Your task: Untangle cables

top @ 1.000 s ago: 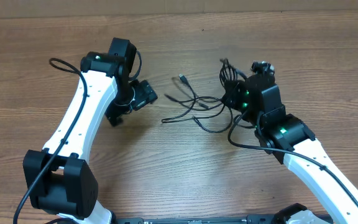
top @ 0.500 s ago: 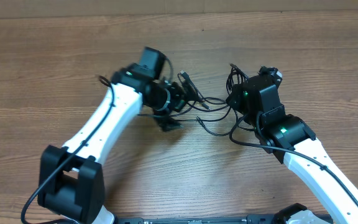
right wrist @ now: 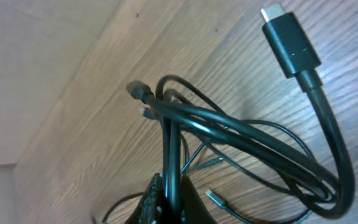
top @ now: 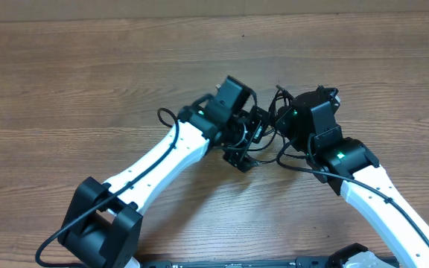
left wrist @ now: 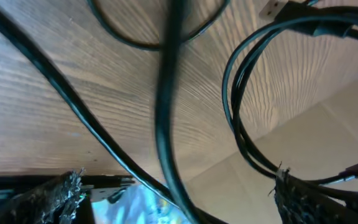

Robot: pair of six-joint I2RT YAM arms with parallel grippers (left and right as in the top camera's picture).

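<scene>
I'm looking down on the wooden table (top: 65,89), with both arms reaching into the middle of it. The left arm (top: 162,160) stretches diagonally from the lower left, and the right arm (top: 378,190) comes up from the lower right. Their wrists nearly meet just right of centre.

The cables (right wrist: 253,140) lie right there between the two wrists. From overhead they are mostly hidden under the arm heads, with a few black strands poking out at the top and others looping between and below the heads.

Through the right wrist camera, the right gripper (right wrist: 166,202) has its fingers pressed together on several strands. They fan up from the pinch point, bend over in a tight bunch and sweep off to the right in a loop above the wood.

Through the left wrist camera, the left gripper (left wrist: 179,196) is spread wide, one finger at each lower corner of the view. Three or four blurred black strands run through the gap between them, and I see none of them pinched. A doubled loop hangs close by the finger on the right of that view.

A black plug (right wrist: 289,43) with a silver tip ends the thickest cord, up at the top right of the right wrist view. A much smaller plug end (right wrist: 138,93) sits at the bend of the bunch.
</scene>
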